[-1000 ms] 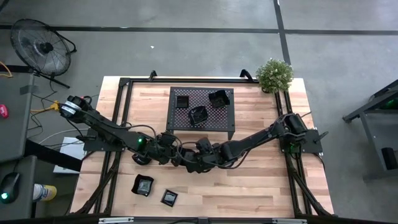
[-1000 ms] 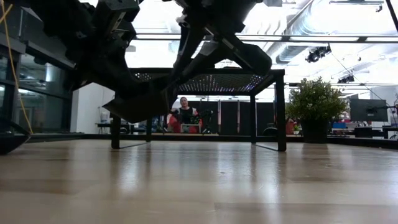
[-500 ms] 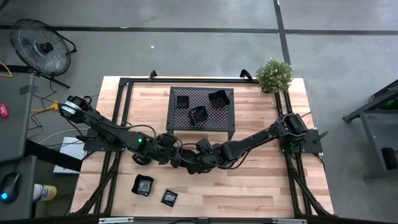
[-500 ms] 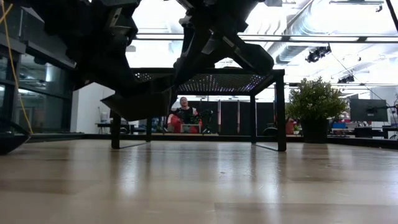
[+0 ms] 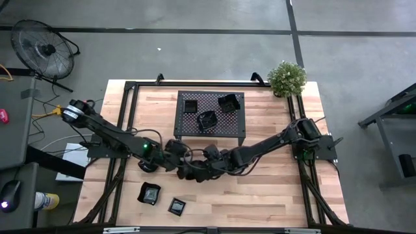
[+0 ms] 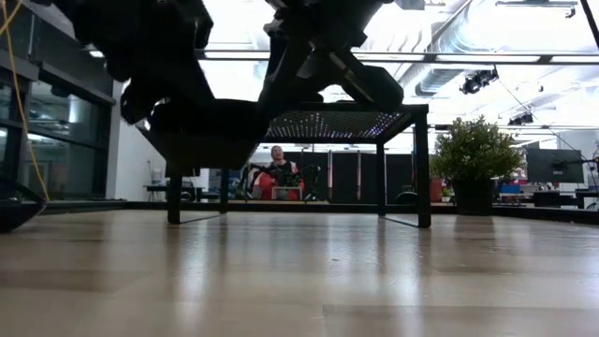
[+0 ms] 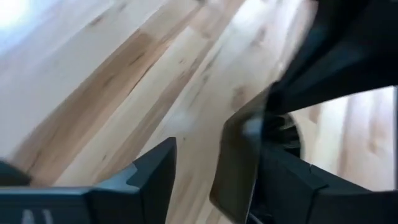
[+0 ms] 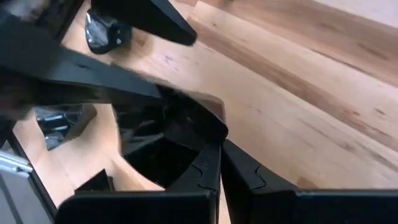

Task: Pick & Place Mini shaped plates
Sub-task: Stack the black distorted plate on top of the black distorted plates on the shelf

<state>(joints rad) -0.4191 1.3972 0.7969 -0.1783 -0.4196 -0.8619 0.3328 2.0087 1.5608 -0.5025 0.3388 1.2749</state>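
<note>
High view shows the job partly done. At the left front of the wooden table, two mini shaped plates lie apart from each other, one square plate and a smaller plate just beside it toward the middle; they look like the ones yet to be moved. A dark shape under the left arm near them cannot be told for certain.

The left gripper hangs above the table's middle, in front of the rack. Its wrist view shows its fingers spread, with bare wood between one finger and the edge-on rim of a black plate, so it has no pinch on that plate.

Right beside it, almost touching, the right gripper has its fingers pressed together on the rim of that same glossy plate, carried clear of the table. This looks like a hand-over between the two arms.

Behind them, three plates already sit on the black mesh rack: a square one, a rounded one and another. Judging from this, one plate is in transit and at least two are left.
</note>
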